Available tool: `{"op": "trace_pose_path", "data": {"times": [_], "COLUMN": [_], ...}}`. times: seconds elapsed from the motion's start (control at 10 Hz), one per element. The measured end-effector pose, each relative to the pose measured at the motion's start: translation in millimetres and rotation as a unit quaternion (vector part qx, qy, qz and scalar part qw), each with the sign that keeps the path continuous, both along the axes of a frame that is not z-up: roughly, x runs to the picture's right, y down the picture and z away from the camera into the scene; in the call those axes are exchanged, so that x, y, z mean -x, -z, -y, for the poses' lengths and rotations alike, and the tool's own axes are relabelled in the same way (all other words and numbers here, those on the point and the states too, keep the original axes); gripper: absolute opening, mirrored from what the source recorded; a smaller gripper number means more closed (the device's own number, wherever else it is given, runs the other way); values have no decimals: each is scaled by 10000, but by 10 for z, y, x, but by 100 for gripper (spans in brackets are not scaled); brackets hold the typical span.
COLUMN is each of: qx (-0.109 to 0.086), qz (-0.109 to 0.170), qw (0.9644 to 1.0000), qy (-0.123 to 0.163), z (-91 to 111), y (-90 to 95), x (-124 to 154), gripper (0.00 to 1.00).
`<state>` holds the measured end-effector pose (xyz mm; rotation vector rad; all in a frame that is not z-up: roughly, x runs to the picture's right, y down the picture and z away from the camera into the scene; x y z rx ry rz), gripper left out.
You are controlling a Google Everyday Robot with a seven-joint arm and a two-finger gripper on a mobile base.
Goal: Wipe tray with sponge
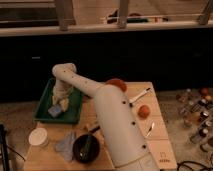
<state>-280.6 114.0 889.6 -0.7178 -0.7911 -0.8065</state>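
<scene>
A green tray (44, 100) sits at the left end of the wooden table (161, 146). A bluish sponge is at my gripper's fingertips inside the tray near its front. My white arm reaches from the lower right across the table and bends down into the tray. My gripper (61, 102) points down inside the tray, right above or on the sponge. The arm's wrist hides the gripper's contact with the sponge.
A white round container (38, 136), a grey cloth (65, 146) and a black bowl (86, 148) stand at the table's front left. An orange fruit (144, 111), an orange-red object (117, 83) and utensils (141, 95) lie on the right. Bottles (197, 117) stand beyond the right edge.
</scene>
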Motion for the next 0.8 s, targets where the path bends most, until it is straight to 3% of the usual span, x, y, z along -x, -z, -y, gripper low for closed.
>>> {"op": "trace_pose_path", "data": {"times": [0.2, 0.4, 0.8], "qx": [7, -32, -285], "qz": [-79, -235, -506], "qw": [10000, 9997, 9980], "qy": [-5, -65, -236], "z": [-38, -2, 227], "y": [125, 133, -75], "x": [-166, -336, -436], "gripper": [0, 0, 0]}}
